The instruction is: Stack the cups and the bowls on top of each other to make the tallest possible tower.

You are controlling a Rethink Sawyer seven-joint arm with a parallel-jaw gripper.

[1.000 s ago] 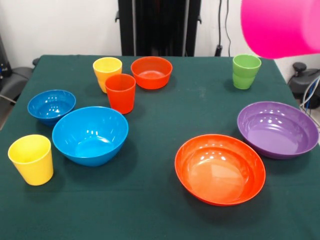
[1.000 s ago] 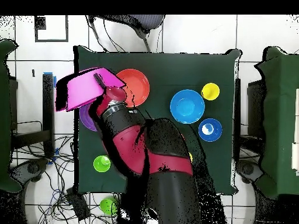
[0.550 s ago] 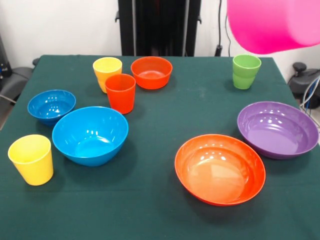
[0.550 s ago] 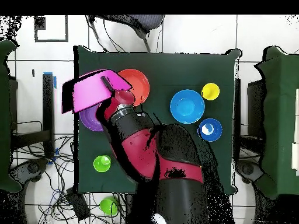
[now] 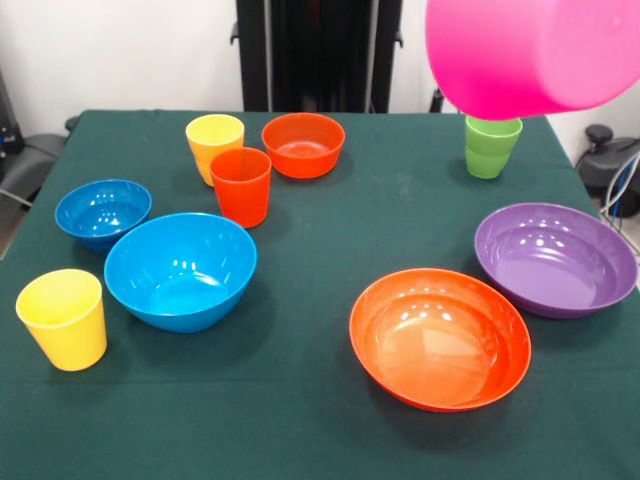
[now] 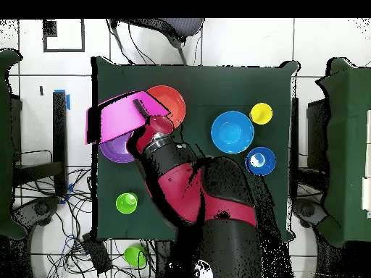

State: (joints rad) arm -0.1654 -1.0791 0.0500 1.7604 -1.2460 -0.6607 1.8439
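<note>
Pink bowl (image 5: 530,50), the largest of the set, hangs tilted in the air above the purple bowl, carried by the red and black arm (image 6: 181,188). The gripper (image 6: 141,110) sits at its rim; whether its fingers pinch the wall I cannot tell. Relative to the medium blue bowl (image 5: 181,270): the small blue bowl (image 5: 102,211) lies just beside it, a yellow cup (image 5: 62,317) near it, the orange-red cup (image 5: 241,186) behind. The wide orange bowl (image 5: 440,337) and purple bowl (image 5: 555,258) rest well apart from it. No writing shows anywhere
</note>
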